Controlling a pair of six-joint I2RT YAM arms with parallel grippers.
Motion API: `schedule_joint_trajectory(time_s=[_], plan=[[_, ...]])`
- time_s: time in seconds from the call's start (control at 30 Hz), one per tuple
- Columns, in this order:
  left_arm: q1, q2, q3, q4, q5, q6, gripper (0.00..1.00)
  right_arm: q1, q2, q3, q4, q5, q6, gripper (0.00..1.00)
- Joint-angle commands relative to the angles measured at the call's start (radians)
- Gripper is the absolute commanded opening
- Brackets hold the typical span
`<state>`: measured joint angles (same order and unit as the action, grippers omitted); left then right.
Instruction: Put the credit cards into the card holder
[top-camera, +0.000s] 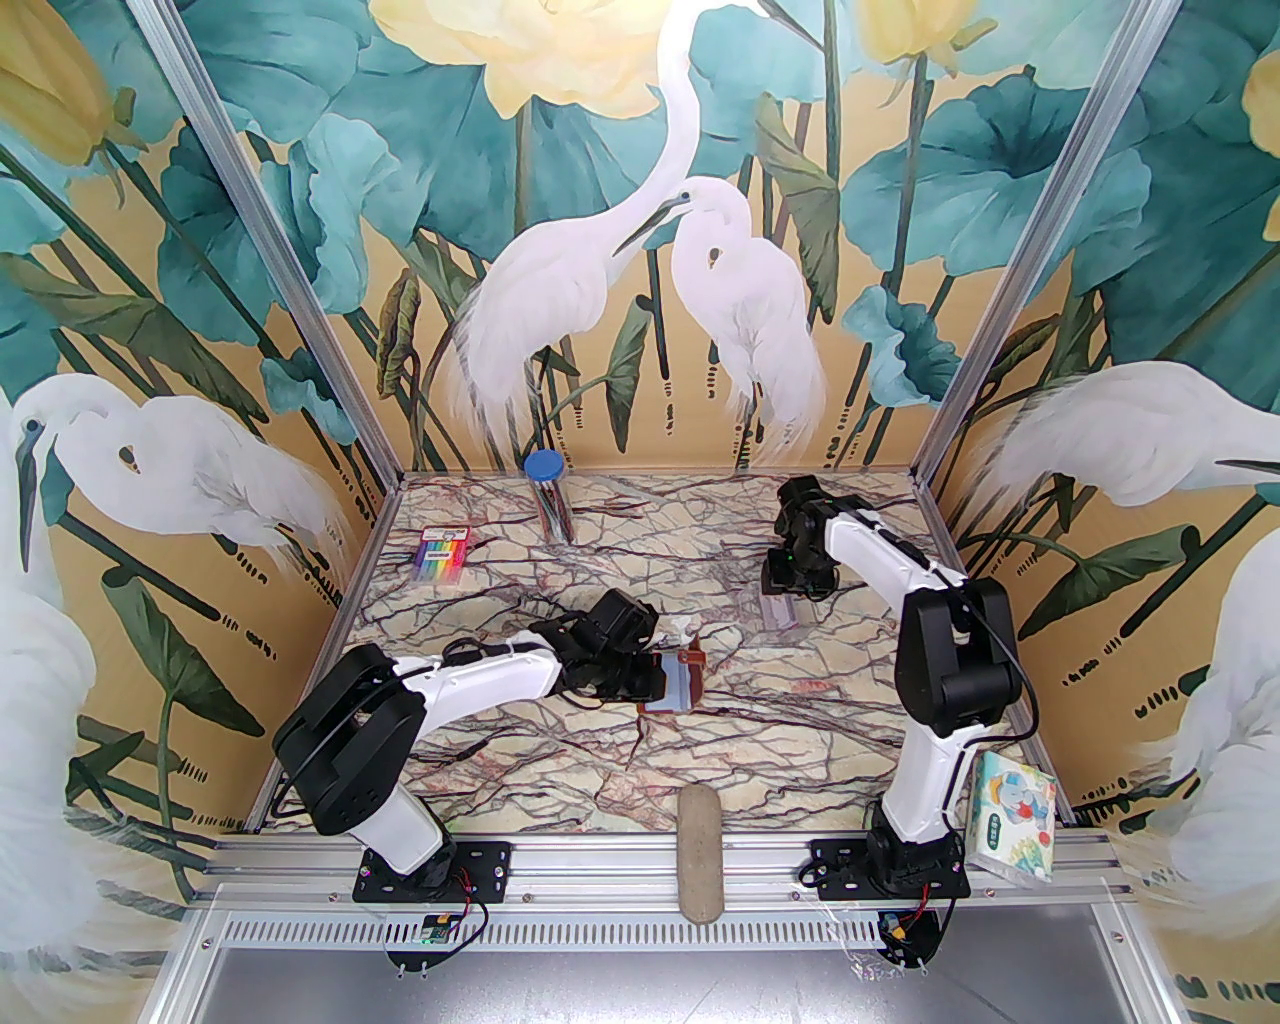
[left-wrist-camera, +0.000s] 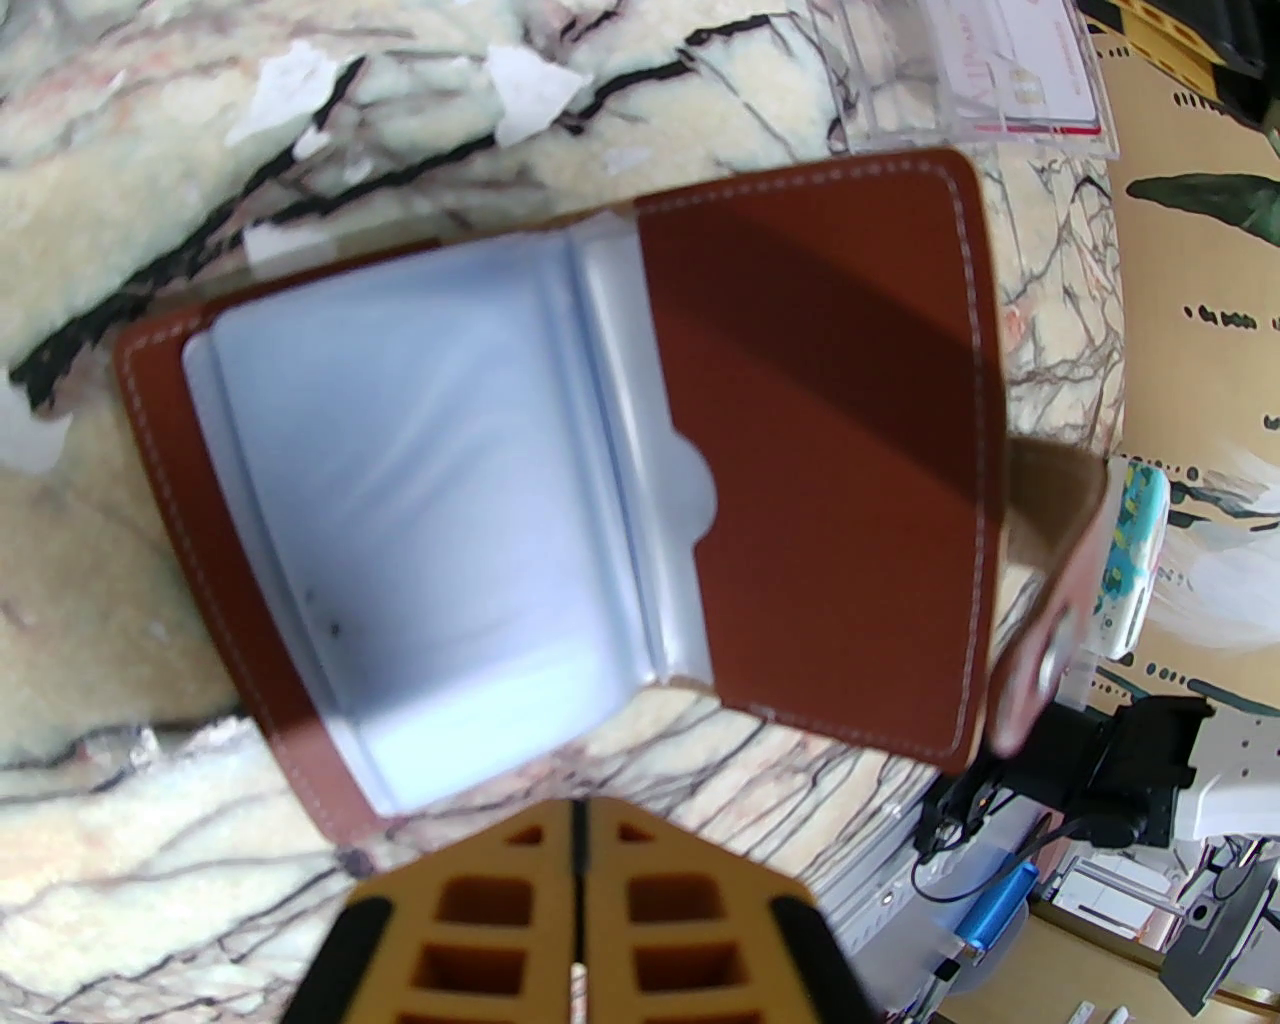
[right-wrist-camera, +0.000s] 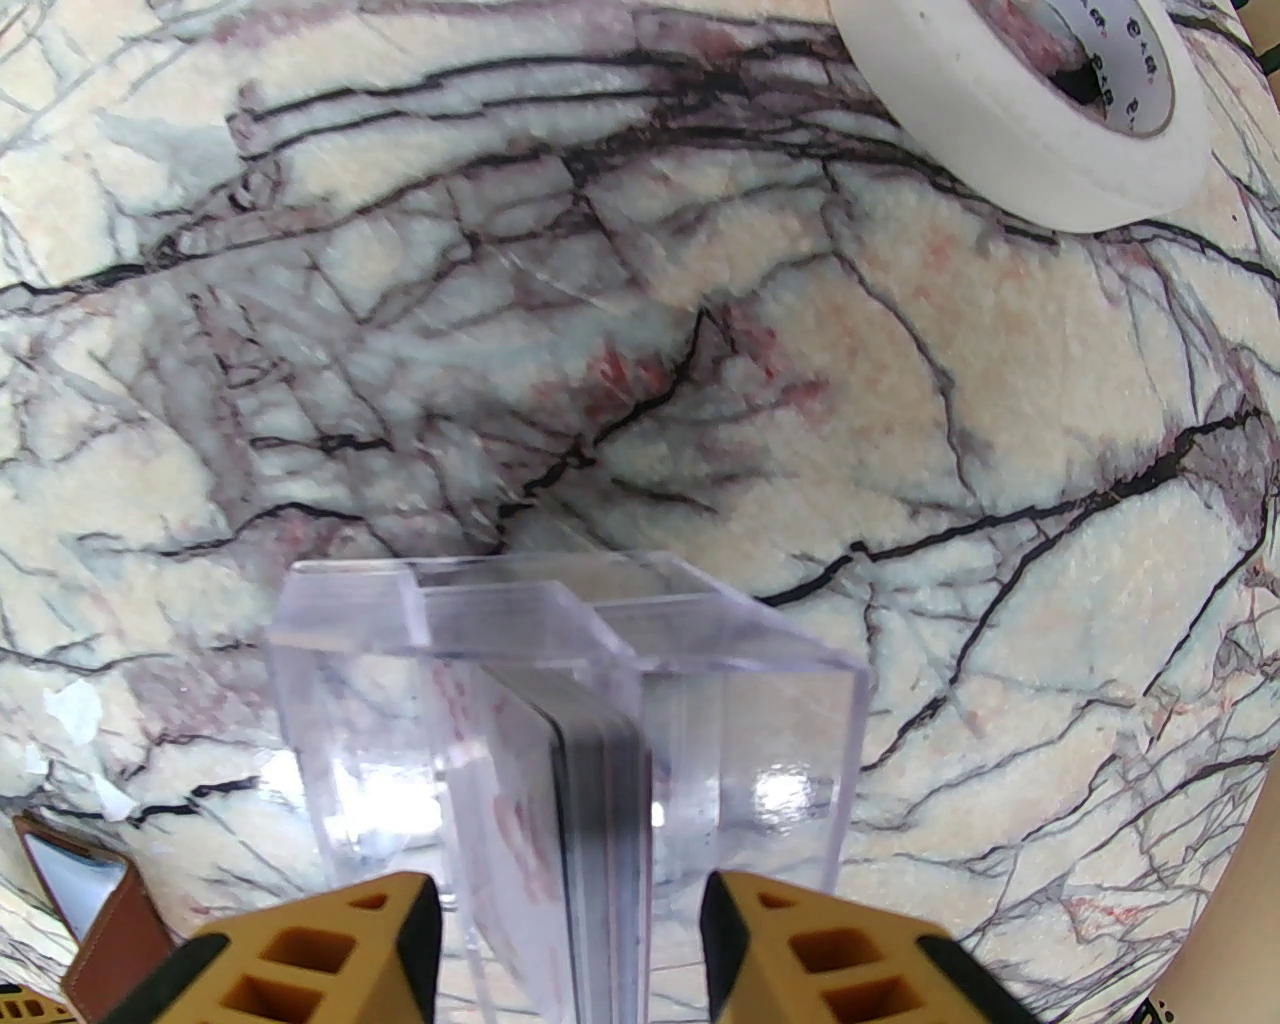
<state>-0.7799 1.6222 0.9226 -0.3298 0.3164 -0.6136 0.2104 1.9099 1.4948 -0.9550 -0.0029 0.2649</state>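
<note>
The card holder lies open on the table, pale sleeves facing up. The left gripper is clenched, its fingers pressed together at the card holder's edge; whether it pinches anything cannot be told. The credit cards stand on edge in a clear box, beyond and to the right of the card holder. The right gripper is released, its fingers straddling the cards.

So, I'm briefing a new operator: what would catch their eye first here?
The brown card holder lying open mid-table, pale sleeves showing, the shut left gripper just short of its edge. To its right, the open right gripper hangs over a clear box with the credit cards standing inside.
</note>
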Motion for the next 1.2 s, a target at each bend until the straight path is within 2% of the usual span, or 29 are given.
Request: schedule_joint_trajectory(time_s=[0.0, 0.5, 1.17], plan=[[0.016, -0.027, -0.022, 0.029, -0.01, -0.014, 0.08, 0.008, 0.02, 0.023, -0.024, 0.038, -0.01, 0.5], [0.021, -0.005, -0.034, 0.059, 0.01, -0.025, 0.09, 0.008, 0.061, 0.029, -0.039, 0.084, -0.021, 0.5], [0.021, 0.017, -0.022, 0.057, 0.023, -0.022, 0.09, 0.009, 0.025, 0.064, -0.105, 0.196, -0.024, 0.45]])
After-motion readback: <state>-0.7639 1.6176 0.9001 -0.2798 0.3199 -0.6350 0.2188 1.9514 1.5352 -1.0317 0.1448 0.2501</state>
